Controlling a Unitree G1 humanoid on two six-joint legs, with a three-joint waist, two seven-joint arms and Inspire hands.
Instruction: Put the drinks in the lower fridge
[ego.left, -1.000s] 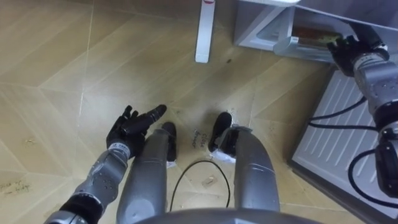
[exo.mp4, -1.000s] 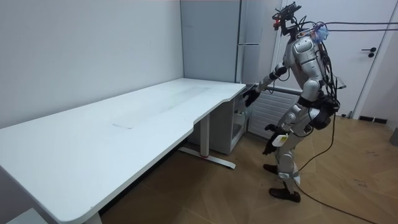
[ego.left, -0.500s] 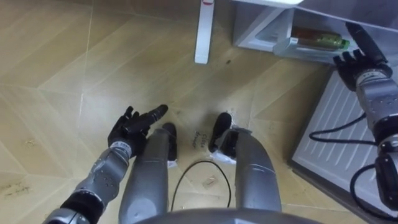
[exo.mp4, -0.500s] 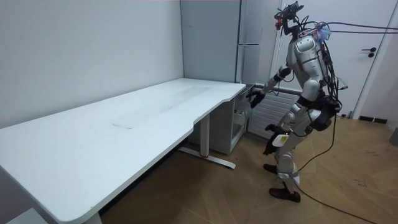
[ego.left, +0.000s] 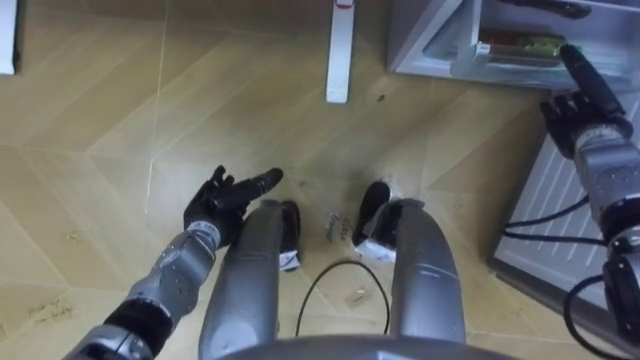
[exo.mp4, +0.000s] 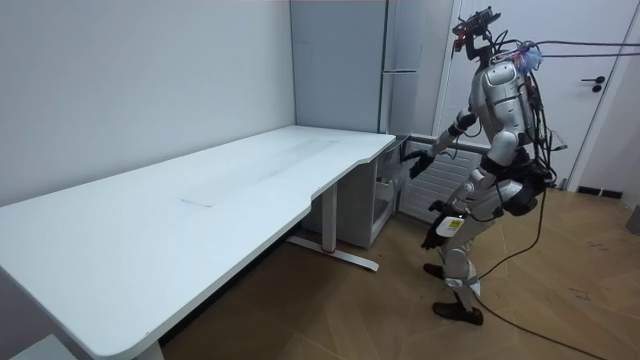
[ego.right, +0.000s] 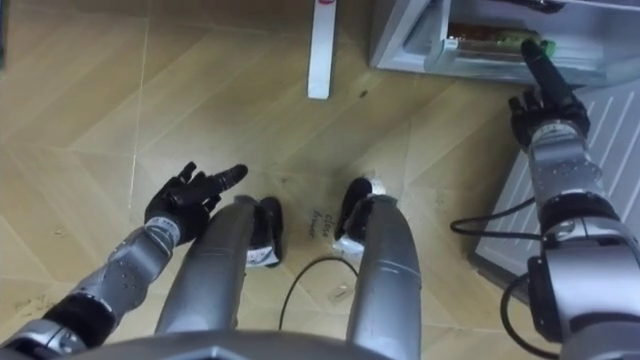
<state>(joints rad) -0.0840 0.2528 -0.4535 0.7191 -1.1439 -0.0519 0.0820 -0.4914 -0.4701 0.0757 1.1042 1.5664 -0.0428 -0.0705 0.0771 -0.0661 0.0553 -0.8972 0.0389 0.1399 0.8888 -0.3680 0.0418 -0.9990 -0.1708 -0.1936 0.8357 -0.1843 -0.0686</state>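
**Room corner by the fridge: one bottle in, both hands empty**

Wooden floor (ego.left: 110, 120) runs under the far end of a long white desk (exo.mp4: 250, 170). The robot stands just past that end, facing a tall grey fridge (exo.mp4: 402, 60). In the head views a white desk leg (ego.left: 338, 50) stands at the far side. To its right the lower compartment (ego.left: 425, 45) of the fridge is open.

Task progress. One bottle (ego.left: 518, 45) lies on its side inside the open lower compartment, on a shelf near the front. On that evidence at least one drink is placed. Neither hand carries a drink, so no placement is under way at this moment. Whether more drinks wait elsewhere cannot be told. The compartment is not closed, and closing it is probably left to do.

Right hand (ego.left: 590, 110). It is raised at the far right, just on the near side of the shelf front. Its fingers are straight and point towards the bottle, and it holds nothing. The longest fingertip overlaps the shelf edge in the view, but whether it touches cannot be told. A ribbed grey panel (ego.left: 560, 225) lies below this hand; it may be the fridge door, which is not confirmed.

Left hand (ego.left: 215, 205). It hangs low at the left, beside the left thigh and well apart from the fridge. Its fingers are loosely spread, grasping nothing and touching nothing. Idle.
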